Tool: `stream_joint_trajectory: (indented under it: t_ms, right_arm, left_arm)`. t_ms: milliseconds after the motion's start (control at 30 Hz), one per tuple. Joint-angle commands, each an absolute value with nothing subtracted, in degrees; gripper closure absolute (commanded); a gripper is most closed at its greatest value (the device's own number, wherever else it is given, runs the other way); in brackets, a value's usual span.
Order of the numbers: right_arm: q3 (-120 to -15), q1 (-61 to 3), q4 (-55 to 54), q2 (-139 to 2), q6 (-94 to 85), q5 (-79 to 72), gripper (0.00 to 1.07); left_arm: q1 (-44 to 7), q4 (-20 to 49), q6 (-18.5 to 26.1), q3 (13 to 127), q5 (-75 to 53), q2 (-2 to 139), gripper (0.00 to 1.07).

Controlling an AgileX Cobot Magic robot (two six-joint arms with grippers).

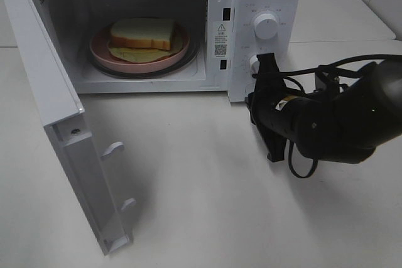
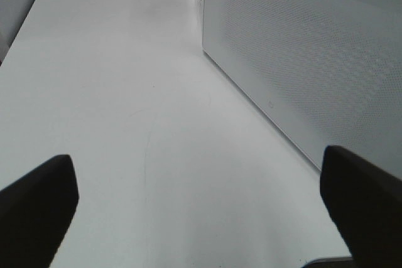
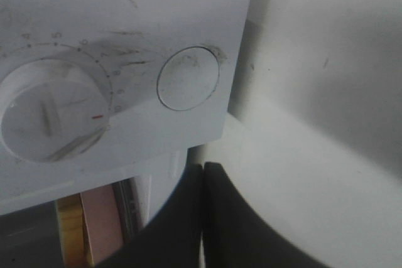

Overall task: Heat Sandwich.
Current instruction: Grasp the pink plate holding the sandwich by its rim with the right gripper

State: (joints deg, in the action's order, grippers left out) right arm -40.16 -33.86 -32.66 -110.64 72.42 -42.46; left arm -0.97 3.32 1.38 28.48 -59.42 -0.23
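**Microwave** (image 1: pixel 276 54): one, white, at 12 o'clock in the high view on one white table (image 1: pixel 201 211).
**Door** (image 1: pixel 56 111): one, swung wide open toward 8 o'clock, with two latch hooks (image 1: pixel 113 149) on its free edge.
**Dial and button:** one of each on the front panel. The dial (image 1: pixel 266 26) is in full sight. The flat round button below it is partly covered by the right gripper.
**Sandwich** (image 1: pixel 143 33): one, lying inside the oven cavity at 11 o'clock on one pink plate (image 1: pixel 100 51), with leafy filling spilling out from under the bread.
**Right gripper** (image 1: pixel 267 62): one, black, reaching in from 3 o'clock. Its fingers are pressed together with nothing between them, and their tips are at the button.
**Left gripper** (image 2: pixel 198 174): one, fingers (image 2: pixel 38 205) spread wide over bare table, holding nothing.

**View differences**
- **High view:** omits the left gripper entirely.
- **Left wrist view:** alone shows the door's dotted outer face.
- **Right wrist view:** alone shows the numbered scale around the dial and the whole flat round button (image 3: pixel 188 78) beside it. It catches only a sliver of the sandwich and plate edge-on.
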Motion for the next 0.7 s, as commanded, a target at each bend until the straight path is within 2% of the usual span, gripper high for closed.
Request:
stream_joint_trajectory:
  t_ms: [33, 267, 433, 700]
  right_arm:
    - [-37.8, -34.1, -31.1, -107.8, 71.3, -41.4, 1.05]
    - [-32.1, -34.1, -28.5, -100.3, 63.9, -36.1, 1.05]
    - [-31.4, -34.1, -28.8, -93.4, 45.4, -23.5, 1.03]
    - [-31.4, -34.1, -28.8, -87.3, 22.5, -12.0, 1.02]
  left_arm:
    - [-0.7, 3.2, 1.4, 28.2, -59.0, -1.5, 0.06]
    - [-0.7, 3.2, 1.4, 28.2, -59.0, -1.5, 0.06]
    - [-0.7, 3.2, 1.4, 28.2, -59.0, -1.5, 0.06]
    - [-0.7, 3.2, 1.4, 28.2, -59.0, -1.5, 0.06]
